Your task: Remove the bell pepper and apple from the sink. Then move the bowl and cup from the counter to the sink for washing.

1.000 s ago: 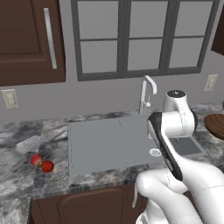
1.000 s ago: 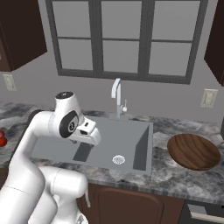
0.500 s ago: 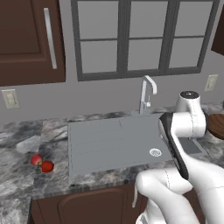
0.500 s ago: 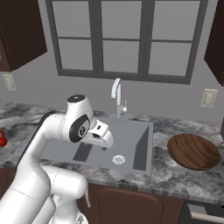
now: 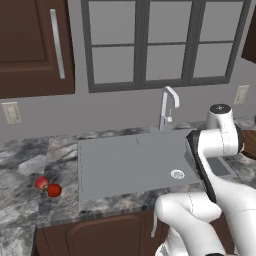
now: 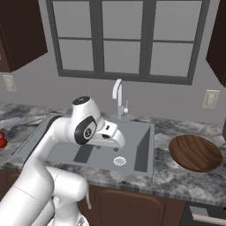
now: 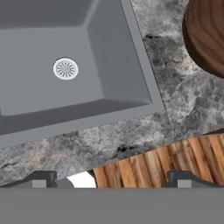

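With both fruits out on the bench (image 5: 30, 210), I held my fingers (image 7: 109, 181) wide and empty over the sink's (image 7: 131, 57) near rim, aiming for the bowl (image 6: 195, 153) by the bench's right end.

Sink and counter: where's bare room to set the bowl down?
The sink basin is bare around its drain, and so is the ribbed drainboard on its left. The counter between sink and bowl is bare. The bell pepper and apple crowd the counter left of the sink.

Sink (image 5: 130, 165) set in worktop (image 6: 185, 181), faucet (image 6: 118, 99) behind basin, drain (image 6: 119, 161) at basin's right part. Apple (image 5: 42, 183) touching bell pepper (image 5: 54, 190) on worktop left of sink. Bowl (image 6: 196, 152) on worktop right of sink.
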Available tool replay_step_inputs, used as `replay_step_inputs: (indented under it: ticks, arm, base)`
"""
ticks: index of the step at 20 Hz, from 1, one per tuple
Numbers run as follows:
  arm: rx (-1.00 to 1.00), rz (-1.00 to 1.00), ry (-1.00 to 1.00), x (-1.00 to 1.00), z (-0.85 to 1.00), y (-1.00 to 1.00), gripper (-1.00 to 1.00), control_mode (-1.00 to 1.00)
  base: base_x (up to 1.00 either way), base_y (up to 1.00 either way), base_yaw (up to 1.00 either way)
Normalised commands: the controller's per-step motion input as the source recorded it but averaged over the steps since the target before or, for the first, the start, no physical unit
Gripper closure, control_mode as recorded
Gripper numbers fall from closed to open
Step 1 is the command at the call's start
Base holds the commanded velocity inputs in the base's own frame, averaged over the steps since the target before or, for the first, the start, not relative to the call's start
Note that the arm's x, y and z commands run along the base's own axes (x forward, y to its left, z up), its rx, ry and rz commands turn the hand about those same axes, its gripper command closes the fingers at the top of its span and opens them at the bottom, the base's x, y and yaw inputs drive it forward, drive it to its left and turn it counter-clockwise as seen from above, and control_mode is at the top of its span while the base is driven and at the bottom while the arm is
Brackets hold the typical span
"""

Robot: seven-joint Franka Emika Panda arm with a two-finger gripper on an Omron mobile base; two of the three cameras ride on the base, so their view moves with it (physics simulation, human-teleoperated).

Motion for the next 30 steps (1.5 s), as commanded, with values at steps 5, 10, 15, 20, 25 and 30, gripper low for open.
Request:
replay_step_inputs:
  ticks: [5,10,15,20,25,30]
  arm:
    - [-0.11,0.01,0.00,0.05,0.00,-0.42,-1.00,-1.00]
    - [-0.07,0.00,0.04,0.06,0.03,-0.44,-1.00,-1.00]
    - [-0.02,0.00,0.03,0.02,0.03,-0.47,-1.00,-1.00]
    - [-0.04,0.04,0.09,0.13,0.03,-0.40,-1.00,-1.00]
    - [-0.02,0.17,0.03,0.12,0.01,-0.36,-1.00,-1.00]
    - [-0.02,0.20,0.01,0.11,0.00,-0.30,-1.00,-1.00]
  base:
    - [0.00,0.00,0.00]
    - [0.00,0.00,0.00]
    - [0.00,0.00,0.00]
    - [0.00,0.00,0.00]
    - [0.00,0.00,0.00]
    - [0.00,0.00,0.00]
